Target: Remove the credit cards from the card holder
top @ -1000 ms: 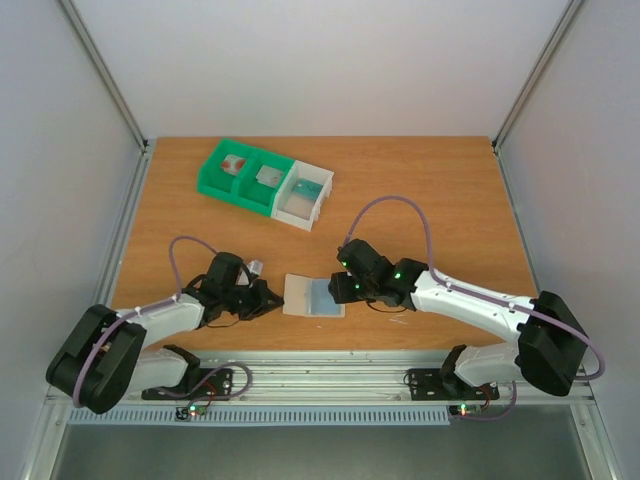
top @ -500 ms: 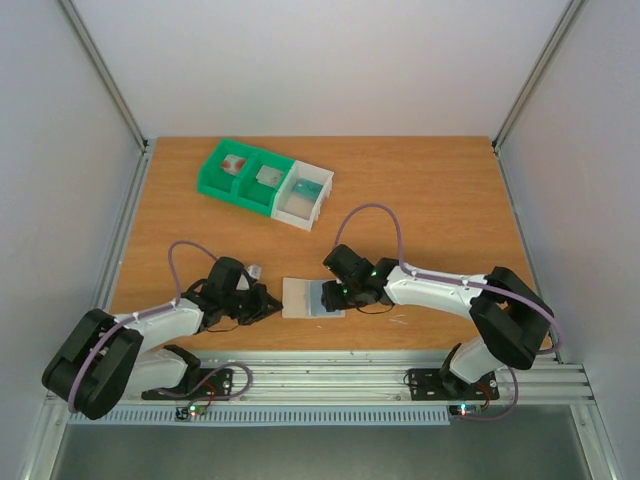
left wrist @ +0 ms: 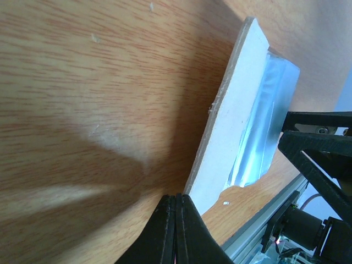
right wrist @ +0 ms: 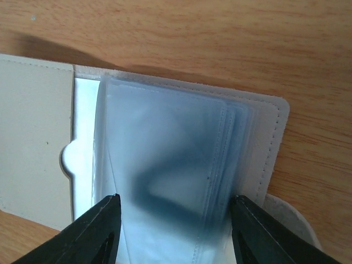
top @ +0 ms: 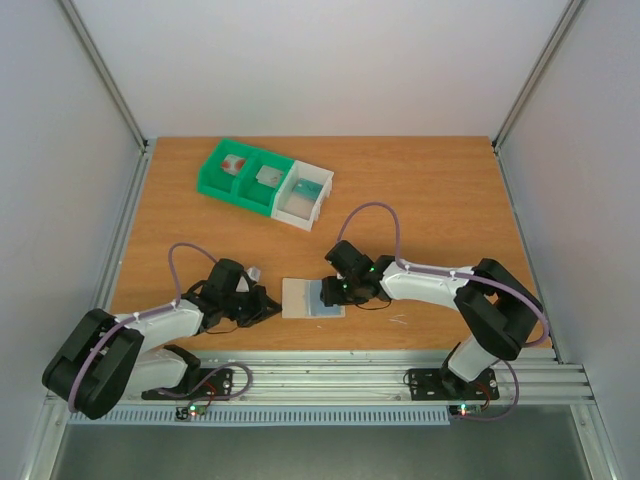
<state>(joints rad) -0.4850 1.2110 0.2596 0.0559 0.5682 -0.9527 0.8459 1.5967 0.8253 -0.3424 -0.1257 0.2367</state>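
Top external view has the card holder [top: 305, 298] lying open and flat on the worktop [top: 440, 190], between the two hands. The left hand [top: 272, 305] lies low, just to the holder's left. The right hand [top: 331, 291] sits over the holder's right panel. Well beyond both hands stands a green-and-white compartment tray [top: 210, 182]. A white-and-red piece [top: 233, 164] lies in its leftmost green compartment, likely a credit card, though it is too small here to be sure.

Left wrist view adds what the overhead cannot. The left hand [left wrist: 176, 220] has its fingers pressed together with nothing between them. Their tips lie just beside the near corner of the holder's cream cover [left wrist: 225, 126]. Past that cover the pale blue translucent sleeves bulge upward, and black parts of the other arm [left wrist: 322, 151] stand at their far edge.

Right wrist view looks straight down on the holder [right wrist: 165, 126] directly under the right hand [right wrist: 175, 228]. Its fingers [right wrist: 102, 228] stand apart, one on each side of the stack of clear sleeves, clamped on nothing. A dark blur shows through the sleeves between them. The stitched cream cover frames the sleeves ahead of the fingers and to their right. To their left lies the other cream panel with its rounded thumb notch [right wrist: 67, 157].
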